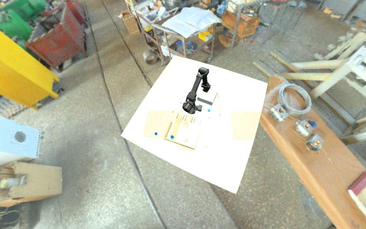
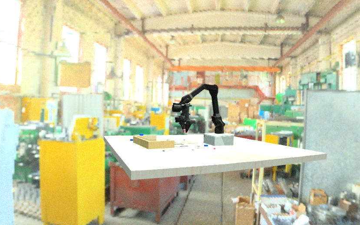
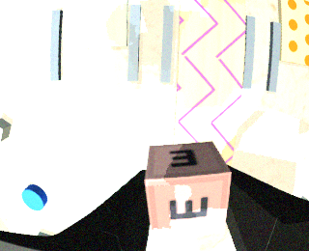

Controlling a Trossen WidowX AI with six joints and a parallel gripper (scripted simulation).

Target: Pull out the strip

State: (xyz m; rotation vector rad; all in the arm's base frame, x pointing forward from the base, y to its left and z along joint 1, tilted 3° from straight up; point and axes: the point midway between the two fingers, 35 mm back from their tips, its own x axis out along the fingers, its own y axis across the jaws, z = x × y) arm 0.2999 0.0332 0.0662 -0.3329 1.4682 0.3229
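My gripper (image 2: 184,130) (image 3: 182,176) is shut on a pink cube (image 2: 184,130) (image 3: 187,200) marked with a dark E. It holds the cube above the table. In the wrist view a pale strip with magenta zigzags (image 3: 198,72) runs between grey rails, beyond and below the cube. A strip with orange dots (image 1: 176,126) (image 3: 301,34) lies to its right in the wrist view and reaches into the tray in the top view. The surface around the strips is washed out, and their near ends are hard to make out.
A shallow wooden tray (image 1: 178,143) (image 2: 162,144) stands in front of the arm. Grey rails (image 3: 56,45) (image 3: 248,53) stand near the strips. A blue disc (image 1: 209,110) (image 2: 205,145) (image 3: 34,197) lies on the table. A pinkish block (image 1: 186,139) is in the tray.
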